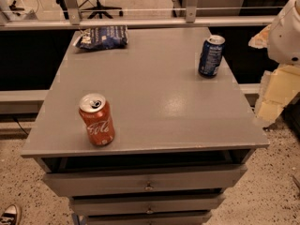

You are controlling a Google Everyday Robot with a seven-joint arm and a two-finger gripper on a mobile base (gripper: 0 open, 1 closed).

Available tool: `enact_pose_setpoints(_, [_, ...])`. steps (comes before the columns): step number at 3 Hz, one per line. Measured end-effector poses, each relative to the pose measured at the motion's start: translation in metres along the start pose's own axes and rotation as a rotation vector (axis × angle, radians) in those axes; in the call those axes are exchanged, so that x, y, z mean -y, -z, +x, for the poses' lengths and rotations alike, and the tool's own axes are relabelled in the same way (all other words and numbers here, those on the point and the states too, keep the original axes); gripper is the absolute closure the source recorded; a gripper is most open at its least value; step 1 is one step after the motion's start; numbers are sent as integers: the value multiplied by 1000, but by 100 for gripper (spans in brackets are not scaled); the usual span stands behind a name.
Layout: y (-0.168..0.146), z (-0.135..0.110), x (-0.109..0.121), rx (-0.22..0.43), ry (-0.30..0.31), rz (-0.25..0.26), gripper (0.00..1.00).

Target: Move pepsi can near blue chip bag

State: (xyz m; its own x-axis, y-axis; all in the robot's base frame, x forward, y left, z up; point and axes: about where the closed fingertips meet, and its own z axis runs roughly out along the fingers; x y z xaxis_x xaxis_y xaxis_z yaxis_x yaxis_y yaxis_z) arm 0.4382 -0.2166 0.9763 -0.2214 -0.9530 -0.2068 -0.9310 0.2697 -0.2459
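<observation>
On the grey metal drawer cabinet (154,97), the nearest thing is a red-orange cola can (97,119), upright at 7 o'clock of the top. Farther, at 2 o'clock, stands the dark blue aluminium pepsi can (211,56) with silver top, upright near the right edge. It is probably light, thin-walled and smooth, so a moderate squeeze across the middle of its body seems best. Farthest, at 11 o'clock, lies the flat, crumpled blue chip bag (102,37), well apart from it. The gripper is in view, wide open above the top; its white rounded wrist shows at 2 o'clock.
</observation>
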Motion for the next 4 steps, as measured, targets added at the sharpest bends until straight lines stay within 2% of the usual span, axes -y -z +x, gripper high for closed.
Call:
enact_pose_setpoints(1, [0, 0, 0, 0, 0, 0, 0])
enact_pose_setpoints(2, [-12, 6, 9, 35, -33, 13, 0])
enact_pose_setpoints(3, [-49, 24, 38, 87, -132, 49, 0])
enact_pose_setpoints(4, [-87, 42, 88, 175, -247, 129, 0])
